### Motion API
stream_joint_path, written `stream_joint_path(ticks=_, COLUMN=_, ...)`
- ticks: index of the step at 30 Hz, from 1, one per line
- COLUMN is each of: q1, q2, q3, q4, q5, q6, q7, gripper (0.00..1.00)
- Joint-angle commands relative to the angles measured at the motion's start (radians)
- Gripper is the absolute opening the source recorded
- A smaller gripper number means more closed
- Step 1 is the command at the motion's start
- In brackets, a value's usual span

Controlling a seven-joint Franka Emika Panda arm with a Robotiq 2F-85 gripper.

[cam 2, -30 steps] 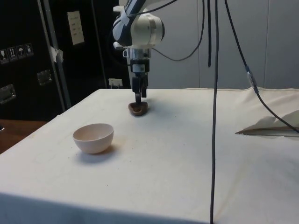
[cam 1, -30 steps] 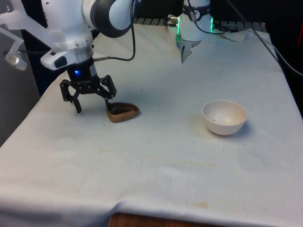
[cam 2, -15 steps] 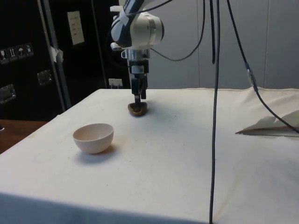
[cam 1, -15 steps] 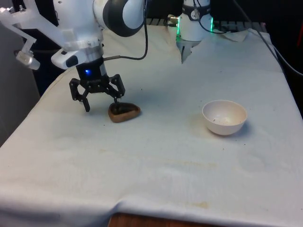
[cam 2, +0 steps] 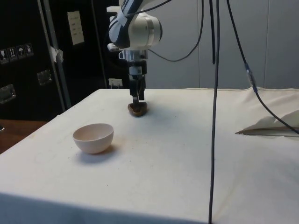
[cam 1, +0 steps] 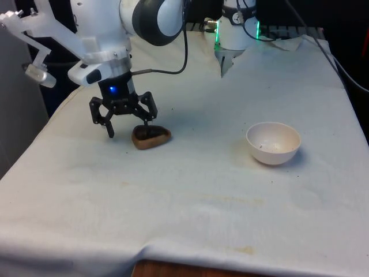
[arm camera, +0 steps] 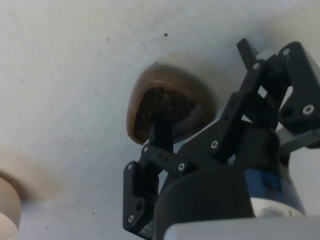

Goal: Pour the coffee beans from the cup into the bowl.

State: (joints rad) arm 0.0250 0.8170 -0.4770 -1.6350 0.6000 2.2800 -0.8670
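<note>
Pincer: the black two-finger pincer [cam 1: 128, 125] is seen spread wide and released, nothing gripped between its fingers; it is also seen in the side view [cam 2: 137, 94] and in the wrist view [arm camera: 200, 90]
Pincer position: it is held low over the desk, on the front view's left, with one fingertip [arm camera: 161, 125] set over or inside the mouth of the cup and the other finger well out to the cup's side, above bare cloth
Cup: a brown cup [cam 1: 150, 137] is seen on the white cloth, on the front view's left half; in the wrist view [arm camera: 167, 107] its open mouth is turned towards the camera, with a dark filling seen inside
Coffee beans: the dark mass [arm camera: 167, 102] inside the cup is taken for the beans; single beans cannot be told apart
Bowl: a pale bowl [cam 1: 273, 142] stands upright on the cloth on the front view's right, well apart from the cup; in the side view [cam 2: 93, 137] it is seen nearer the camera than the cup
Bowl contents: only a few small dark specks are seen inside
Desk: the desk [cam 1: 190, 196] is covered by a white cloth with faint stains
</note>
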Motion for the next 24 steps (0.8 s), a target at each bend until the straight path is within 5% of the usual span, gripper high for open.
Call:
stream_joint_path(ticks=1, q1=0.006, q2=-0.002, q3=-0.004, q4=-0.006, q5=-0.003, q6=0.008, q7=0.003, gripper=1.0)
stream_joint_path(ticks=7, q1=0.006, q2=-0.002, q3=-0.003, q4=-0.006, q5=-0.002, q6=0.006, q7=0.001, gripper=0.98)
stream_joint_path(ticks=12, q1=0.006, q2=-0.002, q3=-0.002, q4=-0.005, q5=-0.002, q6=0.005, q7=0.001, gripper=0.63)
stream_joint_path(ticks=14, q1=0.006, q2=-0.002, q3=-0.002, q4=-0.005, q5=-0.002, q6=0.004, q7=0.0, gripper=0.57)
stream_joint_path(ticks=24, q1=0.006, q2=-0.003, q3=-0.002, q4=-0.006, q5=-0.002, q6=0.003, q7=0.0, gripper=0.0)
